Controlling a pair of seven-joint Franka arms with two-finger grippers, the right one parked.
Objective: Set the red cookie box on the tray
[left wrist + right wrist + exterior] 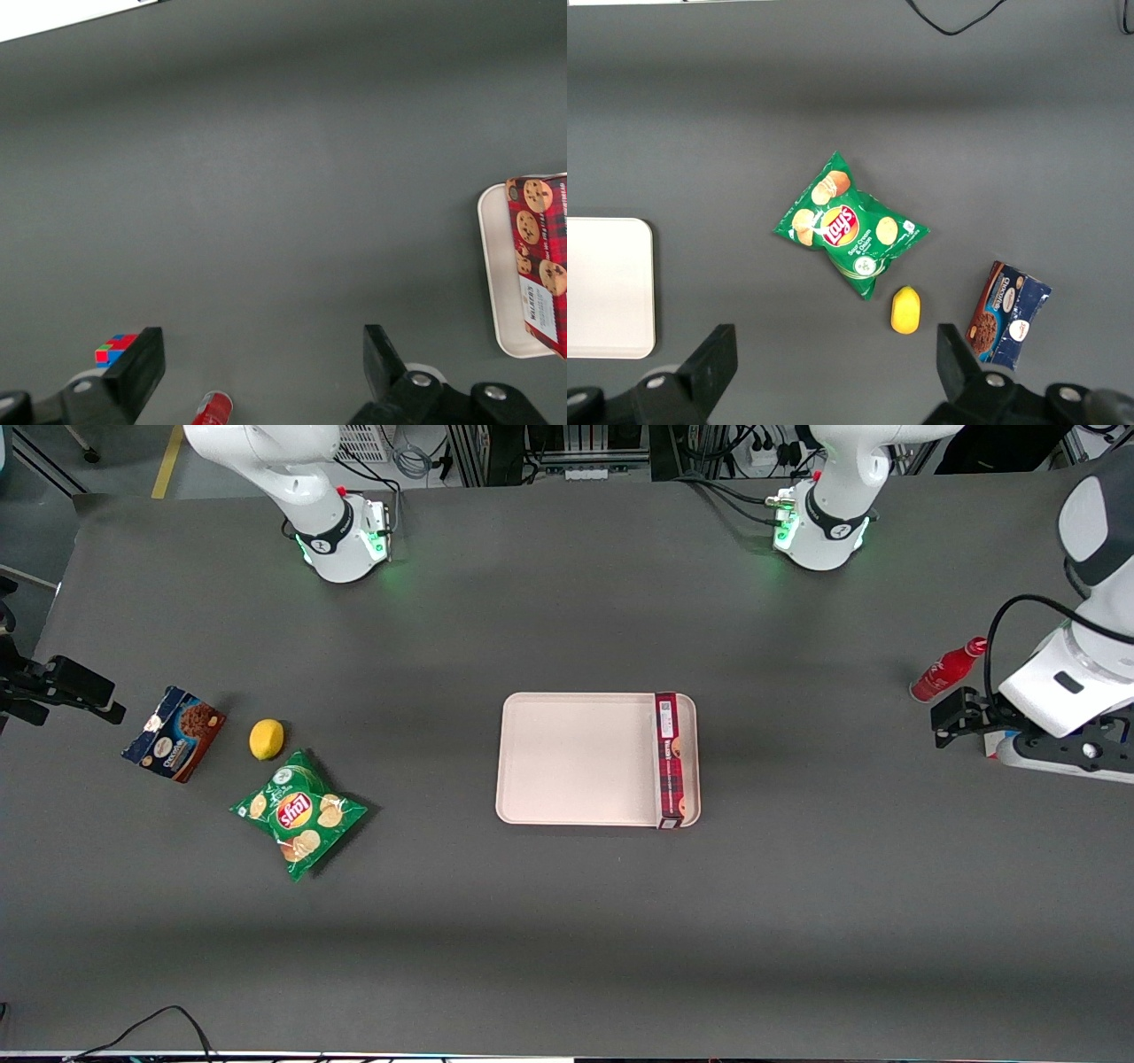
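The red cookie box (670, 760) lies flat on the pale pink tray (576, 757), along the tray's edge toward the working arm's end. Its white-labelled end reaches the tray corner farther from the front camera. The left wrist view shows the same red cookie box (540, 266) resting on the tray (496, 266). My left gripper (950, 720) hovers well away from the tray at the working arm's end of the table, close to a red bottle. In the wrist view the gripper (261, 345) is open, with the red bottle's end showing between its fingers.
A red bottle (946, 670) lies on the table beside the gripper, and a small coloured block (115, 348) sits near it. Toward the parked arm's end lie a dark-blue chocolate cookie box (174, 732), a lemon (266, 739) and a green chips bag (299, 813).
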